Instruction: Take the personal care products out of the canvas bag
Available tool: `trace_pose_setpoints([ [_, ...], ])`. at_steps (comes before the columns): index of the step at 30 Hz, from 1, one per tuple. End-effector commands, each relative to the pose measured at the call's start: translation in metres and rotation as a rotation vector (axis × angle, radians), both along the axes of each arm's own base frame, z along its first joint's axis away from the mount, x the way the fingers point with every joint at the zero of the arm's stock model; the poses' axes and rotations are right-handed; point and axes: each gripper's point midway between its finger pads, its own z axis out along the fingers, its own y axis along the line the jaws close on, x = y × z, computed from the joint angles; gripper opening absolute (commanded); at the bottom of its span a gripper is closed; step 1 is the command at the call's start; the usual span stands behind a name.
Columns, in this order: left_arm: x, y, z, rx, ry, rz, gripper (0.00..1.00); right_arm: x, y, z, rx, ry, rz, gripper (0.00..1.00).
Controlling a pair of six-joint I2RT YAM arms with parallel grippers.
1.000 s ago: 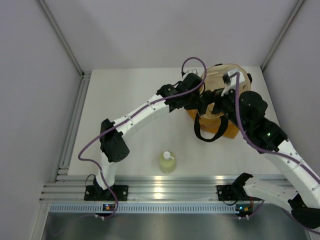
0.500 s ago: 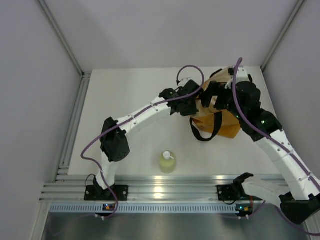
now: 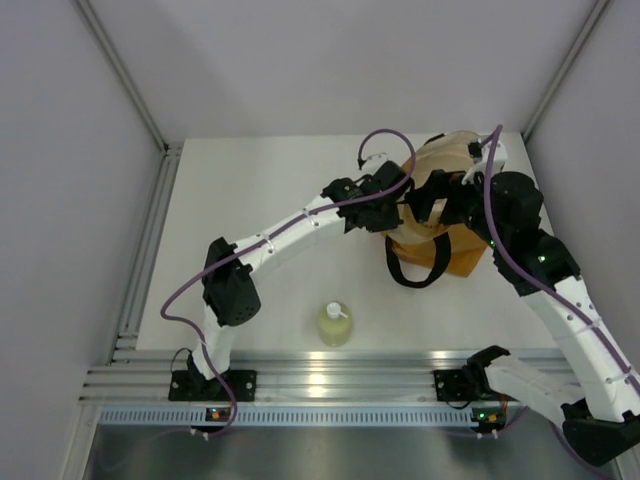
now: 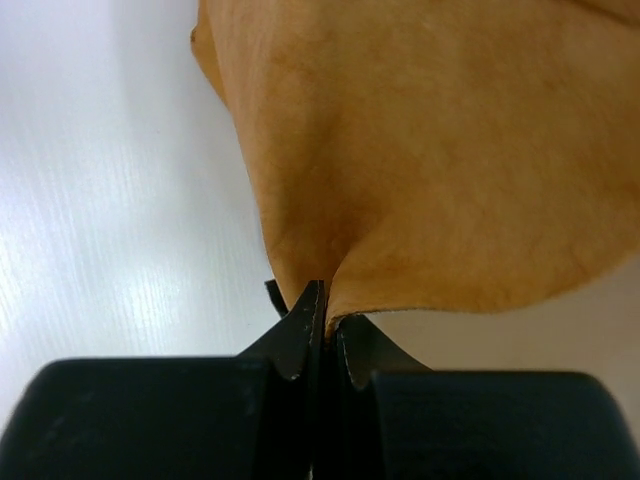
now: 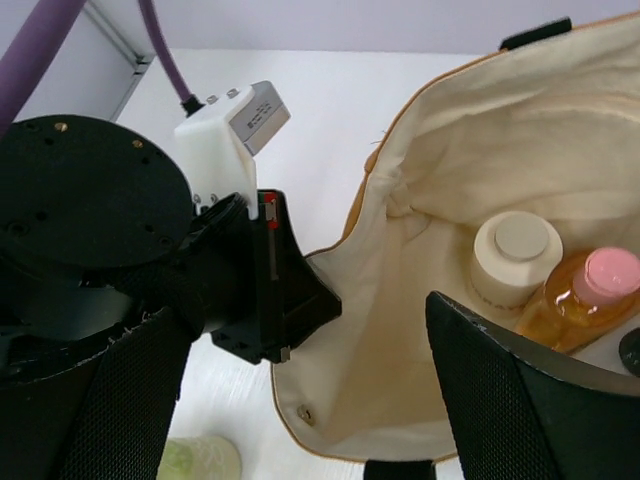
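The canvas bag [image 3: 462, 256] lies at the far right of the table, its cream-lined mouth held open. My left gripper [image 4: 325, 300] is shut on the bag's tan rim [image 4: 430, 150], pinching a fold of cloth. Above the mouth hovers my right gripper [image 5: 320, 400], open with nothing between its fingers. Inside the bag [image 5: 450, 170] I see a cream round jar [image 5: 515, 255], an orange bottle with a pink cap [image 5: 590, 290] and the edge of a black cap [image 5: 631, 351]. The yellow-green pump bottle [image 3: 335, 324] stands on the table near the front edge.
The bag's black strap handle [image 3: 415, 268] loops out onto the table toward the front. Grey walls close in the table on the left, back and right. An aluminium rail [image 3: 320, 380] runs along the near edge.
My right wrist has shifted about over the bag's mouth, and the bag with its strap has moved slightly. The left gripper has kept its pinch on the rim.
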Motion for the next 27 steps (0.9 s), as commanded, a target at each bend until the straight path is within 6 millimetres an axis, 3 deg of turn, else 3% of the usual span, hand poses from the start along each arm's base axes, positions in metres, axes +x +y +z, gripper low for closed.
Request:
trace_pose_setpoints([
  [1, 0.009, -0.017, 0.090, -0.195, -0.150, 0.011, 0.00, -0.011, -0.007, -0.025, -0.166, 0.043, 0.121, 0.92],
  [6, 0.015, -0.023, 0.088, -0.202, -0.148, 0.002, 0.00, -0.030, 0.013, -0.009, -0.102, -0.006, 0.258, 0.96],
  [17, 0.022, -0.022, 0.081, -0.185, -0.149, 0.004, 0.00, -0.038, 0.014, 0.043, 0.037, -0.105, 0.277, 0.99],
  [22, 0.028, -0.021, 0.075, -0.178, -0.140, 0.007, 0.00, -0.058, 0.035, 0.072, 0.106, -0.138, 0.441, 0.99],
  [25, 0.030, -0.020, 0.078, -0.183, -0.144, 0.012, 0.00, -0.049, 0.024, 0.067, 0.077, -0.145, 0.365, 0.99],
  [27, 0.031, -0.018, 0.082, -0.187, -0.153, 0.019, 0.00, -0.031, -0.003, 0.053, 0.035, -0.124, 0.190, 0.98],
])
